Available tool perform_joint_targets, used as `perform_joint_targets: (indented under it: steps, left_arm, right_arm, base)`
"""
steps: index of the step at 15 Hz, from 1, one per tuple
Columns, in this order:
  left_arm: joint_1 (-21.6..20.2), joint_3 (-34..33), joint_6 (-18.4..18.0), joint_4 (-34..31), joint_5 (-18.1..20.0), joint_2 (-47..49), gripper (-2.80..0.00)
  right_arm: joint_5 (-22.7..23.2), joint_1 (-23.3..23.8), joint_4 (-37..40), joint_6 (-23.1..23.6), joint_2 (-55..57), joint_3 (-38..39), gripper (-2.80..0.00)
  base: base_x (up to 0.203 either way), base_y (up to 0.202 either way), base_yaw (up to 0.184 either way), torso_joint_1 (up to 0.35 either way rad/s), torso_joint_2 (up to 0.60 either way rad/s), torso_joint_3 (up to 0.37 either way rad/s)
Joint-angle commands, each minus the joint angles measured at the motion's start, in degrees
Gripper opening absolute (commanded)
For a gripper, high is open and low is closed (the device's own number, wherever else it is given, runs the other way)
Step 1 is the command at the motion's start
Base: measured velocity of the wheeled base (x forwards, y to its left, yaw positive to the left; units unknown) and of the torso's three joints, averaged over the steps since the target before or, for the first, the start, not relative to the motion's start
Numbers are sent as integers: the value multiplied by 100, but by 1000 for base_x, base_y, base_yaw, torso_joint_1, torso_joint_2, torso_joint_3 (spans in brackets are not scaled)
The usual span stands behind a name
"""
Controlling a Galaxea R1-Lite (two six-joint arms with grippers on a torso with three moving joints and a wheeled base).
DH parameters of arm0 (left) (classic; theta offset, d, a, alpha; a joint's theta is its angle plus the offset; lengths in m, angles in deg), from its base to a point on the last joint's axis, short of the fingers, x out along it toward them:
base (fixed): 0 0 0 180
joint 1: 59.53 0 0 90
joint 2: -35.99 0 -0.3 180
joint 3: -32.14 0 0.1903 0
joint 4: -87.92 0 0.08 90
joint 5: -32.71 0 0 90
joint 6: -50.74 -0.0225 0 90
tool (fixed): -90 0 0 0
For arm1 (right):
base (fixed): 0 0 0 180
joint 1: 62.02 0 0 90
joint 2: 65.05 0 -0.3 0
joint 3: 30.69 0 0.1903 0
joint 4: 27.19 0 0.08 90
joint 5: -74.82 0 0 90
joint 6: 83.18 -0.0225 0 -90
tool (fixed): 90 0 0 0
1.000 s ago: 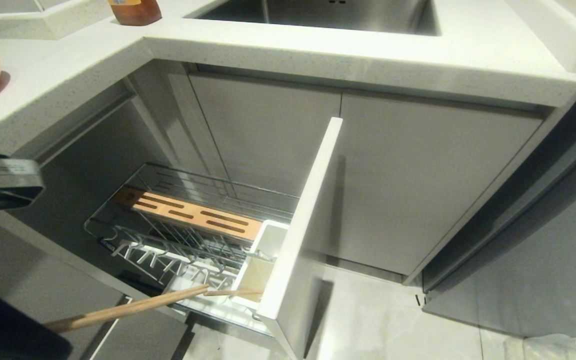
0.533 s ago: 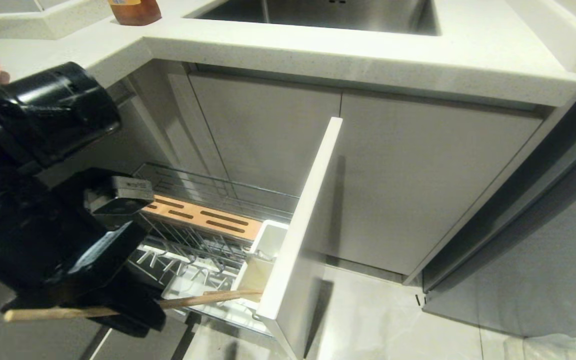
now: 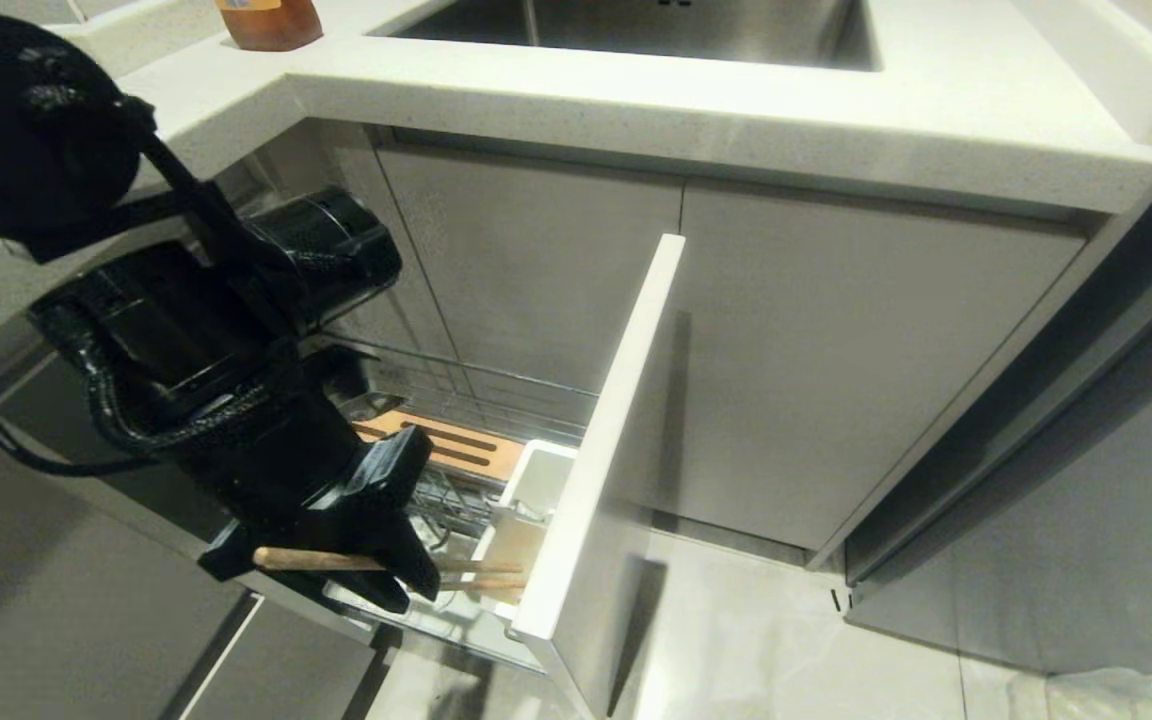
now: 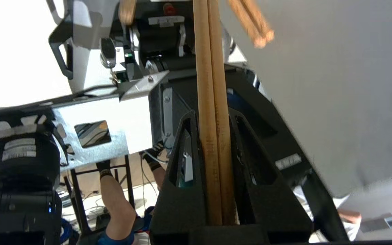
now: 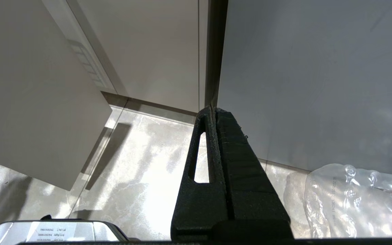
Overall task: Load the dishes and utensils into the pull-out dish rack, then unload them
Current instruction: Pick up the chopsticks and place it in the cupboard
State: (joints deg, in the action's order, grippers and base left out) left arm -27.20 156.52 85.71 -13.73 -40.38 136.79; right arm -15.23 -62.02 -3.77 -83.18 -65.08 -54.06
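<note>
The big black left arm stands right over the pull-out dish rack (image 3: 496, 420), so most of the wire basket is hidden; only the far end of the slotted wood strip (image 3: 456, 445), a few chrome wires and the white utensil cups (image 3: 526, 510) by the tall white front panel (image 3: 606, 450) show past it. The left gripper (image 3: 391, 565) hangs low at the near side of the rack, its fingers clamped tight on the chopsticks (image 3: 326, 560). They lie nearly level, side by side, long axis running across from the cabinet side toward the front panel, the ends near the cups; whether they touch a cup I cannot tell. On the counter (image 3: 736, 110) an amber bottle (image 3: 271, 20) is cut off at the top edge. The right gripper (image 5: 214, 112) is held well above the floor, a crumpled plastic bag (image 5: 356, 200) lying beyond it, fingers pressed together, empty.
</note>
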Motion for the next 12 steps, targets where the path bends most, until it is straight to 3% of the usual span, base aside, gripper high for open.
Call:
perform_joint_targets:
  steps: [1,12]
  left_arm:
    - [-10,34,38,76,-100,303,-280]
    - [-78,287,62,382,-109,1088,-280]
  right_arm:
    - [-4,0,3,0,2,0,-280]
    - [-4,0,3,0,2,0,-280]
  base:
    - [0,0,0,0,0,0]
    - [0,0,0,0,0,0]
